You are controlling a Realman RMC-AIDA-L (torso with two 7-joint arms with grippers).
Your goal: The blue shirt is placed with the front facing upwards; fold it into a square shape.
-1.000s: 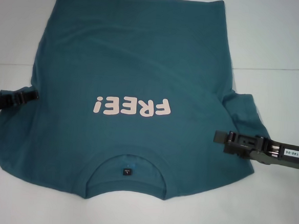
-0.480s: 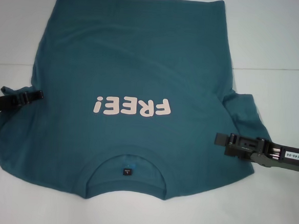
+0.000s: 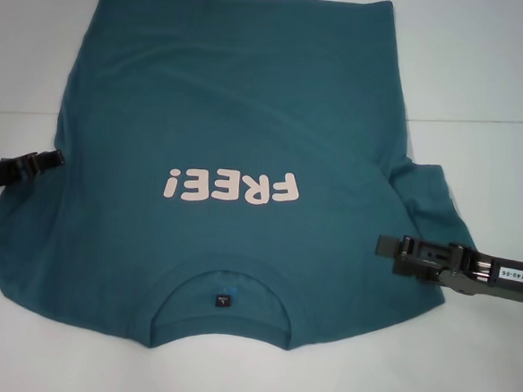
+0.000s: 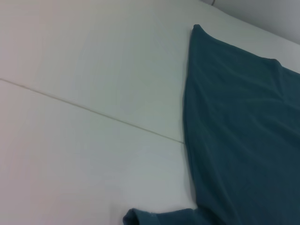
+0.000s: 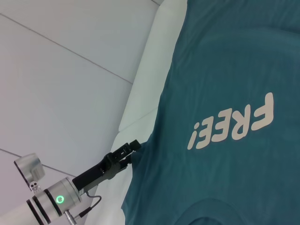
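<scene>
The blue shirt (image 3: 233, 95) lies flat with its front up, its pink "FREE!" lettering (image 3: 231, 188) facing me upside down. The ribbed collar (image 3: 224, 279) with a dark neck label is nearest me. My left gripper (image 3: 56, 156) is at the shirt's left edge, level with the lettering. In the right wrist view the left gripper (image 5: 135, 145) is open, its tip touching the fabric edge. My right gripper (image 3: 382, 244) reaches in well above the right shoulder, just below the spread right sleeve (image 3: 432, 194). The left wrist view shows only the shirt's side edge (image 4: 239, 131) and a rolled bit of sleeve (image 4: 154, 218).
The shirt rests on a white table (image 3: 486, 68) with a thin seam line (image 3: 482, 124) running across it. Bare white surface lies on both sides of the shirt and along the near edge.
My left gripper pushed slightly inward, then drew back left and a little farther from me. The right gripper edged slightly right. The shirt has not visibly shifted.
</scene>
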